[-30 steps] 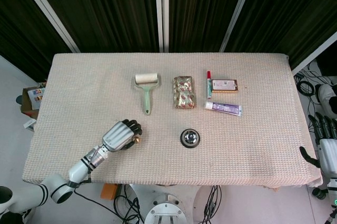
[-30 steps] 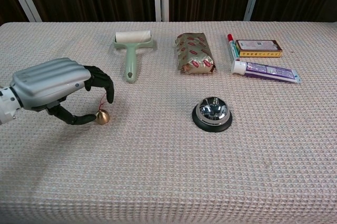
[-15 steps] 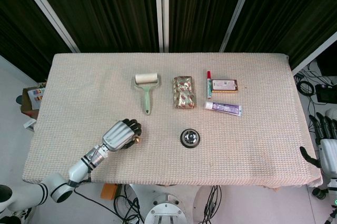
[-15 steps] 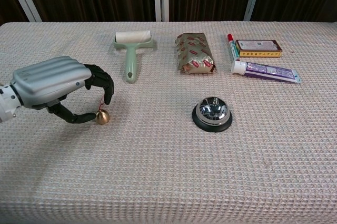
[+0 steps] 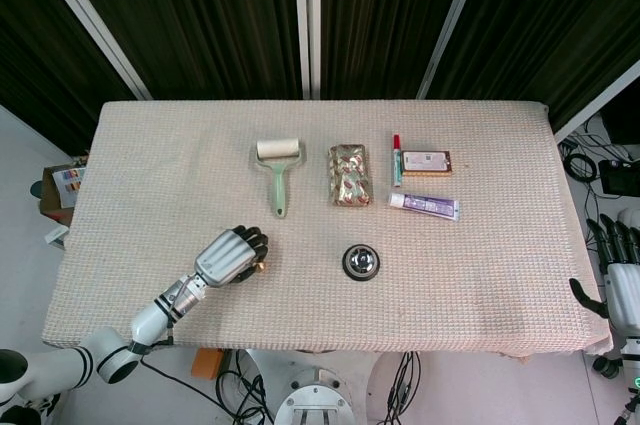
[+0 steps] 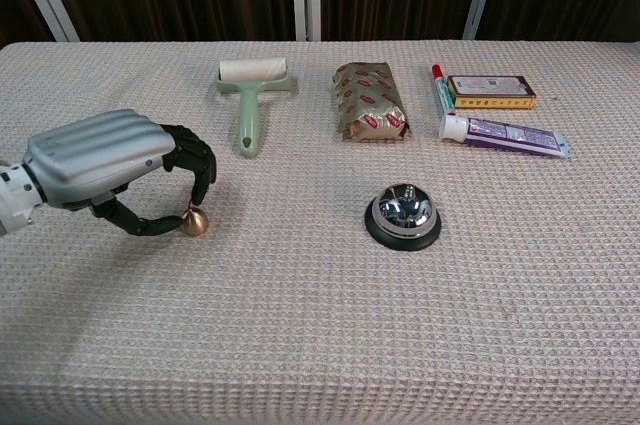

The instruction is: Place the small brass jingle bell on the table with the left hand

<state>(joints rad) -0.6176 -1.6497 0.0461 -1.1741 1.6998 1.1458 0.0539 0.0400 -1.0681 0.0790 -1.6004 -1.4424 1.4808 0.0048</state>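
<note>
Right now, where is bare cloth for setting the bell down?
Under the left hand holding the jingle bell, and between it and the desk bell. Crowded behind: lint roller, foil packet, toothpaste tube.

The table (image 6: 320,345) has a beige cloth with a waffle pattern. The jingle bell (image 6: 194,222) is brass yellow with a red string. The left hand (image 6: 110,160) is silver-grey with black fingers (image 6: 200,160). The lint roller (image 6: 250,105) is pale green, the desk bell (image 6: 402,215) chrome on black, the packet (image 6: 370,101) gold and red.
</note>
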